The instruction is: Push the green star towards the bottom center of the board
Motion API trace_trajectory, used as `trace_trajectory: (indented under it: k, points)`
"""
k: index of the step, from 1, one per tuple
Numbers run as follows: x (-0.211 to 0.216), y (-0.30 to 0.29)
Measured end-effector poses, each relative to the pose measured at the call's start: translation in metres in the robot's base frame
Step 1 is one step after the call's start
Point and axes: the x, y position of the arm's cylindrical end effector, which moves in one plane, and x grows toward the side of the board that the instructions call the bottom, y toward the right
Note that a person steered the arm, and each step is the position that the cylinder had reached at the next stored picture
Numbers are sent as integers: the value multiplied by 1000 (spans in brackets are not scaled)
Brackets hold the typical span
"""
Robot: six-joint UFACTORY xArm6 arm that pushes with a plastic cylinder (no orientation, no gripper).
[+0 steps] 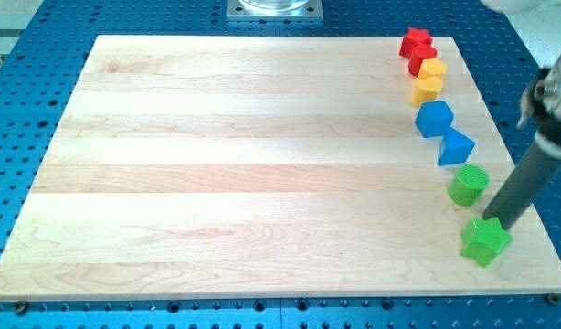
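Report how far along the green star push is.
Done: my tip has reached the green star, sitting at its upper right edge, seemingly in contact. In hand: the push itself, which looks barely begun, since the star lies near the board's bottom right corner, just below the green cylinder. Left: sliding it leftward along the bottom edge to the centre.

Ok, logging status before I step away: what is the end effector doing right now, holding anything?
No gripper: my tip is a bare rod, holding nothing.
It sits at the green star, against the star's upper edge, below-right of the green cylinder.
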Motion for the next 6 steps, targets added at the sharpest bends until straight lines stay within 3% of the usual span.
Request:
trace_trajectory:
  k: [1, 3, 5, 6]
  points:
    - [15, -25]
    - [48, 42]
    - [49, -99]
    - [49, -114]
